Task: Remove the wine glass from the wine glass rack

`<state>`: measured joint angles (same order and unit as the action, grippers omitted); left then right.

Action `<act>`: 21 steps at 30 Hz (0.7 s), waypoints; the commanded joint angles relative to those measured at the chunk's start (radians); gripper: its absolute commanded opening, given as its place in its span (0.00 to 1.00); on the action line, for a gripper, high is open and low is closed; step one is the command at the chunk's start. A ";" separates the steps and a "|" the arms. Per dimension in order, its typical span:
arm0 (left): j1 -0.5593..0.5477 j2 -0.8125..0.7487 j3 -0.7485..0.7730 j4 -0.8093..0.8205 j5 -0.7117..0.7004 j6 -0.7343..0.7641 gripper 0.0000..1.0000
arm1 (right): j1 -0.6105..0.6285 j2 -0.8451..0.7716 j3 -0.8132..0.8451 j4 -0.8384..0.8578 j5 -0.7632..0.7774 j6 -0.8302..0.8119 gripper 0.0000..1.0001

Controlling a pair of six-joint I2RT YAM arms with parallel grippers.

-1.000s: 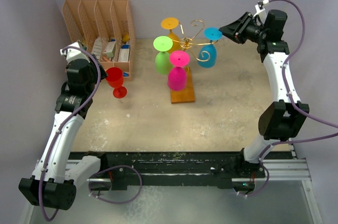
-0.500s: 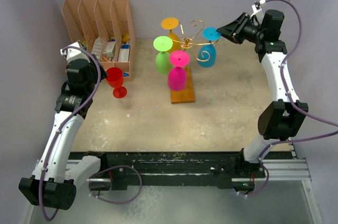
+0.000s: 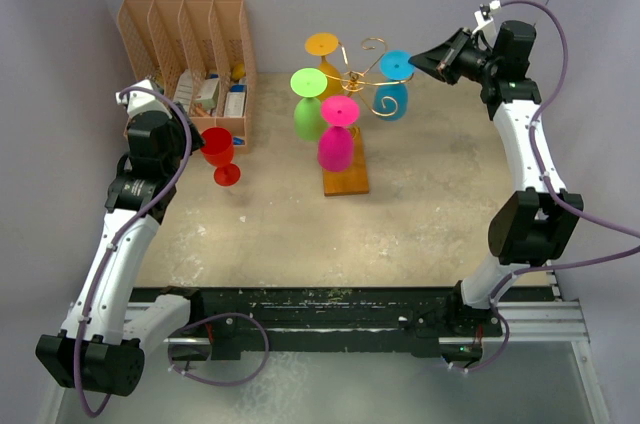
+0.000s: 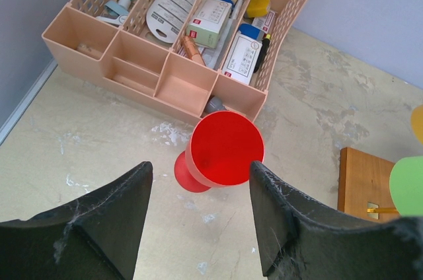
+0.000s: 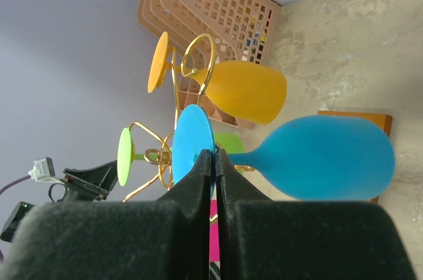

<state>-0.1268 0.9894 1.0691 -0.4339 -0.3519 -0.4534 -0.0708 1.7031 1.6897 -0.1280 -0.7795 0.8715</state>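
The chief danger, as I judge it, is a push instead of a pull. The right gripper (image 5: 213, 154) has its fingers pressed together with only a hairline slit between them, and its tips pinch the thin edge of the round foot of the blue wine glass (image 5: 324, 158). If it goes forward like this, it would shove that foot along the wire, set the bowl swinging into the yellow glass (image 5: 244, 92) hanging just beyond, or tip the slender wine glass rack (image 3: 362, 76) on its wooden base. Pulling the glass any way but out along the open end of its scroll arm could drag the whole stand. From this gripper, the blue foot lies straight ahead with its edge between the tips. The bowl hangs below and to one side of them, and the gold curls rise just behind the foot. The left gripper (image 4: 199, 168) is spread wide over a red glass (image 4: 223, 149) standing on the table ahead of its fingers, well apart from the rack.
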 commanded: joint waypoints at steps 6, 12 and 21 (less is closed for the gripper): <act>-0.007 0.000 0.011 0.044 0.010 0.000 0.64 | -0.012 -0.132 -0.067 0.050 0.060 0.024 0.00; -0.007 -0.001 0.011 0.043 0.011 -0.001 0.64 | -0.044 -0.181 -0.122 0.073 0.070 0.049 0.00; -0.007 0.000 0.011 0.044 0.014 -0.002 0.64 | -0.044 -0.206 -0.179 0.147 -0.005 0.094 0.00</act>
<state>-0.1268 0.9894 1.0691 -0.4339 -0.3443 -0.4534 -0.1127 1.5364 1.5127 -0.0734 -0.7368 0.9325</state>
